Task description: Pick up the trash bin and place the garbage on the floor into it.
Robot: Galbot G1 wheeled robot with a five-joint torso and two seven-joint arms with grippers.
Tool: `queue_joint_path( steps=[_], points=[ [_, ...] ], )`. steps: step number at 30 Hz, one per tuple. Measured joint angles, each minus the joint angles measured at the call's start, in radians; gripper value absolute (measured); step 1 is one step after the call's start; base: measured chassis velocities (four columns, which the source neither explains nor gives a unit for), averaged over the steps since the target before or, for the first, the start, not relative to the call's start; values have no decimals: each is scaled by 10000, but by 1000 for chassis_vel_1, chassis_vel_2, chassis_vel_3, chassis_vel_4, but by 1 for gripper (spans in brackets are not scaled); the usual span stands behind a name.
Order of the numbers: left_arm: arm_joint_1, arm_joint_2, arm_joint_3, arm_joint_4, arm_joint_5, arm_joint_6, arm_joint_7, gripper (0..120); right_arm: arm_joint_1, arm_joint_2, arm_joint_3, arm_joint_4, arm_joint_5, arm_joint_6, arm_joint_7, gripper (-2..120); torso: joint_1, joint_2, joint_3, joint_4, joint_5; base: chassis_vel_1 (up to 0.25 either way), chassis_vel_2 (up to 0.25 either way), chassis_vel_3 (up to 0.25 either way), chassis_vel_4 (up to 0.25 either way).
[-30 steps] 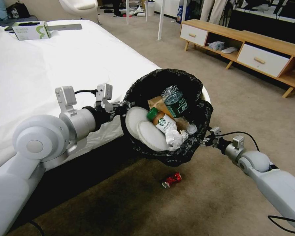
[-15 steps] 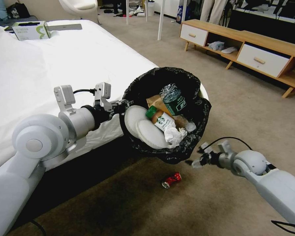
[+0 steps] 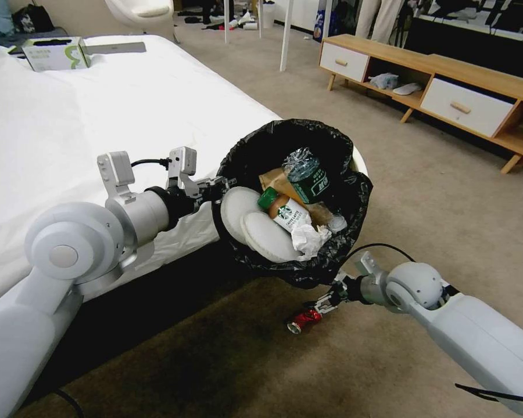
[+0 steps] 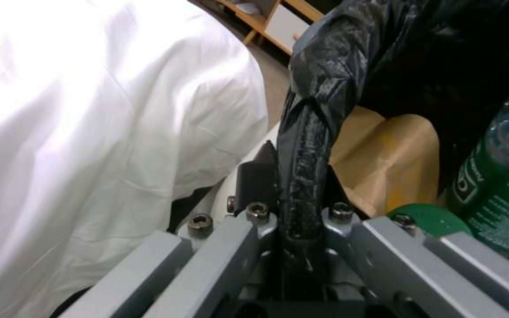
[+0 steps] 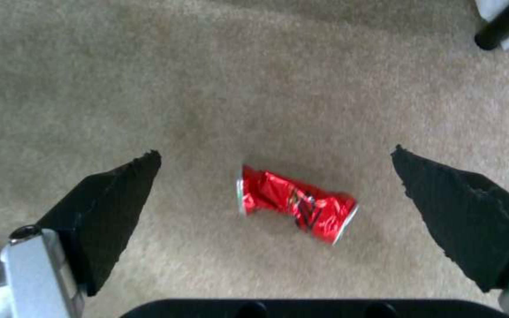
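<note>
The trash bin [image 3: 343, 191], white with a black bag over its rim, hangs in the air beside the bed. My left gripper [image 3: 218, 188] is shut on the bin's rim [image 4: 305, 176], pads on both sides of the bag. Inside lie a clear bottle, a brown-drink bottle with a green cap, a brown paper bag [image 4: 384, 163], white tissue and white discs. A crushed red can [image 3: 304, 320] lies on the carpet floor [image 3: 389, 360] below the bin. My right gripper [image 3: 325, 302] hangs open some way above the can [image 5: 296, 204], which lies below its two black fingertips [image 5: 113, 194].
The bed with white sheets [image 3: 70, 128] stands at the left, its dark base close to the bin. A wooden low cabinet [image 3: 447, 87] with white drawers runs along the far right. Open carpet lies between them.
My right arm has swung down from beside the bin to some way above the can. The bin and left arm have hardly moved.
</note>
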Motion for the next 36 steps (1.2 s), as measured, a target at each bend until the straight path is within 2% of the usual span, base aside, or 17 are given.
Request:
queue_joint_path(
  steps=[6,8,12,14,18,22,23,25,26,27,30,36],
  points=[
    [76,21,-5,-1,48,0,34,2,457,458,-538,-991,-576,526,-506,100,0,0,0,3,0,0,0,0,0],
    [95,60,-39,4,56,0,59,2,628,537,-841,-1466,-1547,944,-951,100,0,0,0,2,-2,0,0,0,0],
    [97,25,-48,16,68,0,69,2,705,597,-983,-1741,-2451,1282,-1334,100,0,0,1,1,1,0,0,0,0],
    [105,-29,-40,29,110,0,85,2,779,668,-1070,-2020,-3634,1889,-1635,100,0,0,1,-1,-3,0,0,0,0],
    [115,-65,-21,60,148,0,98,2,806,738,-1129,-2206,-4222,2278,-1868,100,0,0,0,2,2,0,0,0,0],
    [141,-98,-8,115,240,0,176,2,704,765,-1147,-2527,-5439,3366,-2323,100,0,-1,1,1,0,0,0,0,0],
    [141,-98,-8,115,240,0,176,2,704,765,-1147,-2527,-5439,3366,-2323,100,0,-1,1,1,0,0,0,0,0],
    [158,-117,-3,144,292,0,218,2,660,854,-934,-2683,-6639,4103,-2611,100,0,0,0,0,0,0,0,0,0],
    [158,-117,-3,144,292,0,218,2,660,854,-934,-2683,-6639,4103,-2611,100,0,0,0,0,0,0,0,0,0],
    [158,-149,4,168,318,0,233,2,676,905,-883,-2747,-7257,4366,-2688,100,0,0,0,0,-1,0,0,0,0],
    [148,-216,25,193,346,-1,246,2,776,1017,-866,-2894,-7809,4881,-2831,100,0,0,1,2,0,0,0,0,0],
    [162,-244,33,229,412,-1,285,2,999,1266,-908,-3265,-7978,5510,-3081,100,0,0,0,3,0,0,0,0,0]
  ],
)
